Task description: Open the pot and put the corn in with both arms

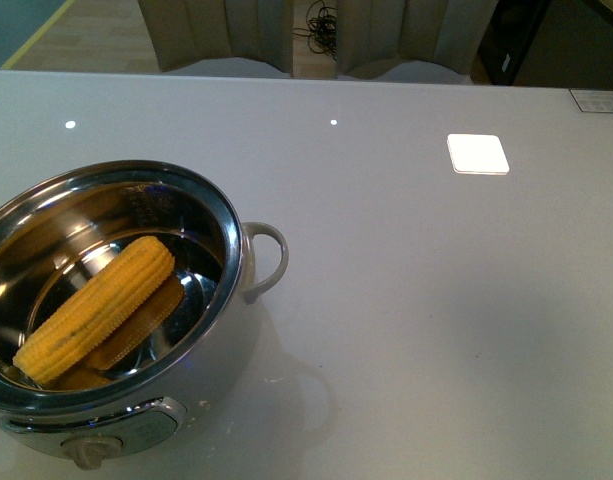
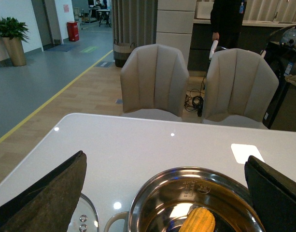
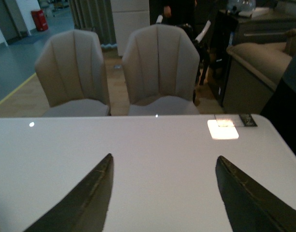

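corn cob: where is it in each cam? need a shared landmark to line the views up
Front view: the corn lies slanted inside the open pot, lower left of the picture.
Left wrist view: only its tip shows in the pot, at the bottom edge, between the open left gripper fingers.
Right wrist view: not in it.
Shared landmark: the bright white square on the table.

Yellow corn (image 1: 96, 308) lying diagonally inside open steel-lined pot (image 1: 234, 262)
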